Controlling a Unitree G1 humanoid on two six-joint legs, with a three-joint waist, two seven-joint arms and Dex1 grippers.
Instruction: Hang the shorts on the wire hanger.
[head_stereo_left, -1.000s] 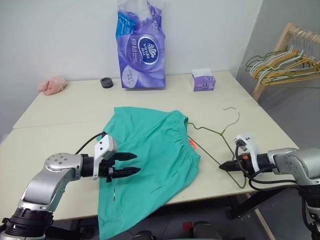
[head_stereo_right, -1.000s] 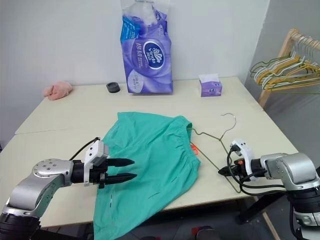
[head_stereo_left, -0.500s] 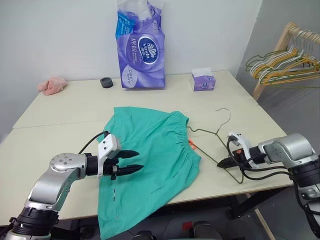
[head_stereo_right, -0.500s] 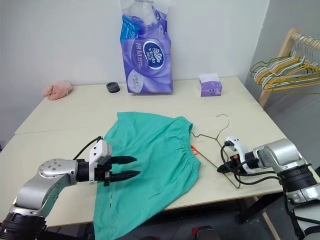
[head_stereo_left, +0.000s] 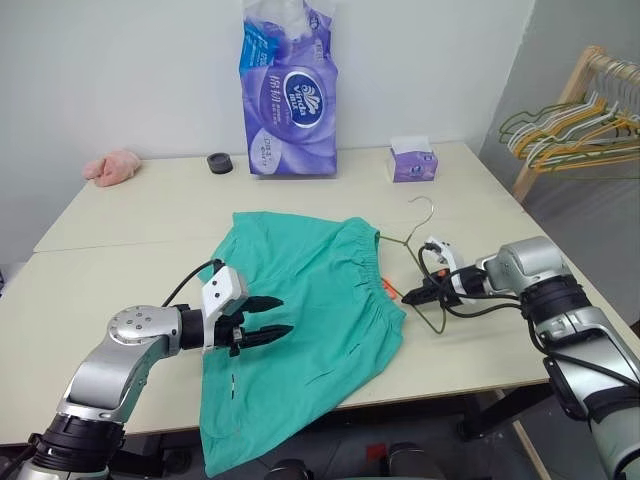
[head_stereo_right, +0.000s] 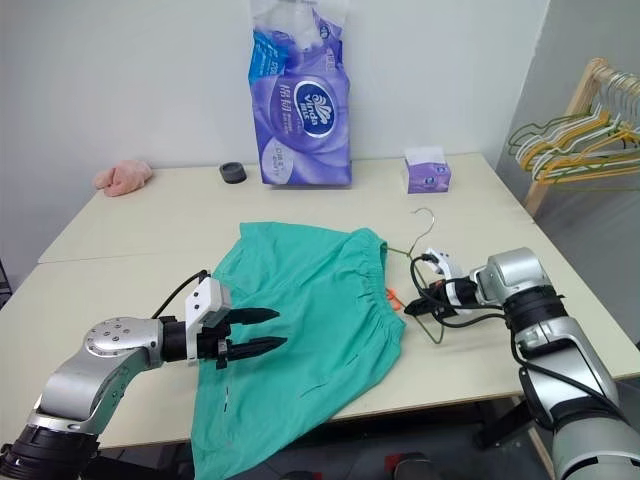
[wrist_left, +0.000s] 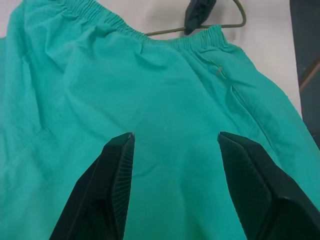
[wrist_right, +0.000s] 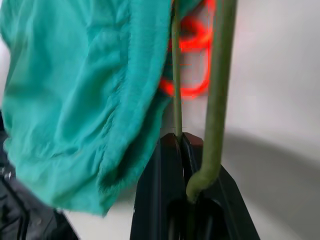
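- Since a second ago the right hand (head_stereo_left: 408, 295) has carried the wire hanger (head_stereo_left: 405, 243) in across the bench (head_stereo_left: 120, 230) toward the shorts (head_stereo_left: 300, 320); the left hand (head_stereo_left: 278, 316) has barely shifted
- Far left at the back of the bench lies a small pink cloth (head_stereo_left: 110, 167), with a black ring-shaped object (head_stereo_left: 219, 162) further along the wall
- Left hand hovers over the near left part of the shorts, fingers (wrist_left: 117, 165) spread about halfway with nothing between them
- Teal-green shorts lie flat mid-bench, gathered waistband toward the right, one leg hanging over the near edge
- A tall purple tissue pack (head_stereo_left: 291, 90) stands at the back, behind the shorts
- Looped orange cord (head_stereo_left: 385, 289) shows at the waistband, just beside the right hand
- Right hand is clamped tight on the hanger's wire at its near corner, right at the waistband edge; hook (head_stereo_left: 424, 207) points away toward the back
- A small purple tissue box (head_stereo_left: 411, 160) sits back right
- Off the bench at far right, bunched coloured hangers (head_stereo_left: 565, 125) hang on a wooden rack (head_stereo_left: 560, 100)
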